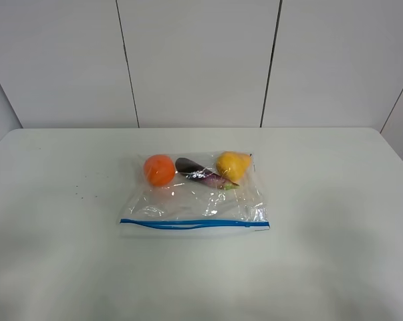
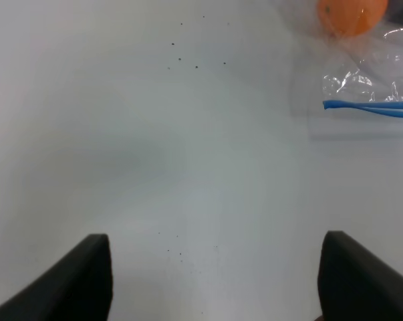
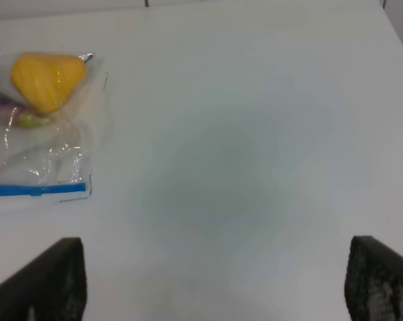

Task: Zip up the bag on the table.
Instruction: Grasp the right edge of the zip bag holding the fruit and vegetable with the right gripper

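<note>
The bag [image 1: 194, 197] is clear crinkly plastic and lies flat in the middle of the table [image 1: 54, 234]. Its blue zipper strip [image 1: 194, 224] runs along the near edge; the two blue tracks stand slightly apart over the left part. An orange [image 1: 160, 169], a purple eggplant [image 1: 198, 172] and a yellow pear [image 1: 233, 165] show through it. No arm shows in the exterior high view. My left gripper [image 2: 214, 281] is open and empty over bare table, left of the bag's corner [image 2: 368, 83]. My right gripper [image 3: 214, 281] is open and empty, right of the bag's other corner [image 3: 54, 154].
Small dark specks [image 1: 79, 190] dot the tabletop left of the bag. A panelled white wall [image 1: 201, 60] stands behind the table's far edge. The table's rounded right corner [image 1: 381, 134] is at the back right.
</note>
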